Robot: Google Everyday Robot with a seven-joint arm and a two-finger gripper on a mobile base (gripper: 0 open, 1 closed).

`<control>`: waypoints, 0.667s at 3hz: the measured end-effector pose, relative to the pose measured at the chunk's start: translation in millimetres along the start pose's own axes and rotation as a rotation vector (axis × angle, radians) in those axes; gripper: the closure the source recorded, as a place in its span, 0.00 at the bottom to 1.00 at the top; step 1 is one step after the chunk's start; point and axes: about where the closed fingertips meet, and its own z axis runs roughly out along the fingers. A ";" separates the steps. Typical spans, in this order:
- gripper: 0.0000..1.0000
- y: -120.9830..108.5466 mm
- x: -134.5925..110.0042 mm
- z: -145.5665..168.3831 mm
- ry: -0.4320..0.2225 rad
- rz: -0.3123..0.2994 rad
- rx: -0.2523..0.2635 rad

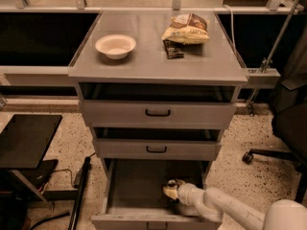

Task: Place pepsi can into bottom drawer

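Note:
The bottom drawer of the grey cabinet is pulled open and shows its flat grey inside. My white arm reaches in from the lower right. My gripper is inside the drawer, low over its floor at the right of middle. The pepsi can's top shows between the gripper's fingers.
On the cabinet top are a white bowl and a tan-and-brown snack bag. The two upper drawers stand slightly open. A black low table is at the left, an office chair at the right.

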 end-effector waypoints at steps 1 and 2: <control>1.00 -1.0 6.6 3.3 0.003 0.006 0.002; 0.81 -1.0 6.6 3.3 0.003 0.006 0.002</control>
